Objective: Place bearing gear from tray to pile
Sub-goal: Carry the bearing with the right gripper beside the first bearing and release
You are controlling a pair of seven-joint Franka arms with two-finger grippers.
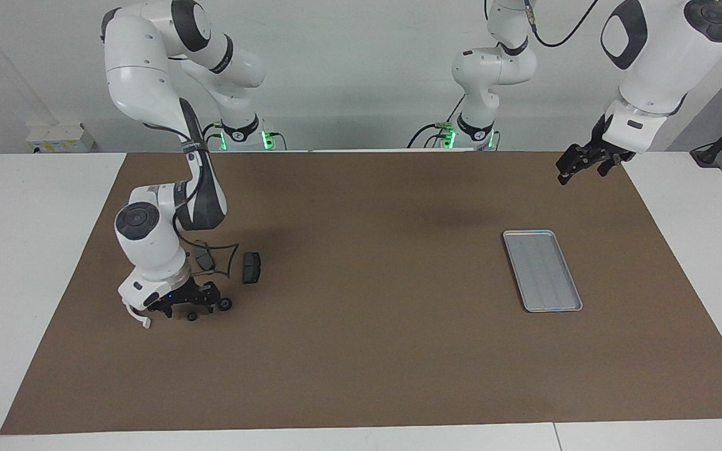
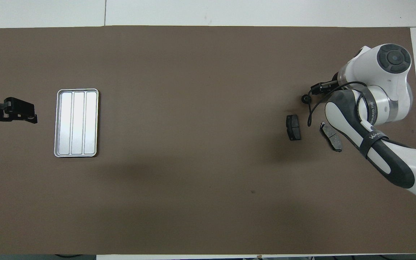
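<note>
One readable label, "WAN", marks the right arm's strap [image 2: 373,139].

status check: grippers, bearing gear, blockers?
Right gripper open, low beside bearing gear. Gear on mat by brake pad, off tray. Left gripper open, waiting.

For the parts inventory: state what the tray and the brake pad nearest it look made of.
Tray: likely metal, silver-grey with a dull sheen, pressed ribs and a raised rim. Brake pad: matte dark grey, perhaps friction compound on a backing plate; the look leaves it open.
</note>
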